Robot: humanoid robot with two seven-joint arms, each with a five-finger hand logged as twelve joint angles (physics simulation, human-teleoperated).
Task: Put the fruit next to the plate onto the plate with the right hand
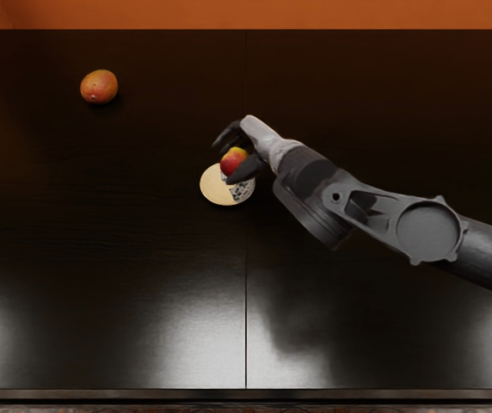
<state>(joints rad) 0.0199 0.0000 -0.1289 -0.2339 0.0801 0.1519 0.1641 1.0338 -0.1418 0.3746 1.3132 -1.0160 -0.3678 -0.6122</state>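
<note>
**A:** In the head view, where do we have the fruit (pixel 233 160)?

**B:** Just left of centre, inside our right hand (pixel 246 148). The fingers (pixel 226 136) curl round it from above and below, so we judge it grasped, not loose.

**A:** And the plate (pixel 214 188)?

**B:** Directly under and a touch lower left of the fruit. The fruit overlaps the plate's upper right rim in the frame. We cannot tell whether it rests on the plate or hangs just over it.

**A:** So what does our next move turn on?

**B:** On that one offset, we think: the plate's middle lies slightly down and left of the fruit. We would want a small shift that way, then a lowering, then the release. The fruit looks roundish, with no long axis for us to mind, though it may roll once freed.

**A:** Which arm is nearer?

**B:** Only our right arm (pixel 384 219) shows. It enters from the right edge and slants up and left to the plate. The left hand is out of view.

**A:** Anything in our way?

**B:** No. A far fruit (pixel 99 86) sits in the upper left of the frame, well apart from the plate. The dark table (pixel 108 275) shows nothing else between us and the plate. Our own fingers hide part of the plate's rim, so we place partly blind there.
</note>
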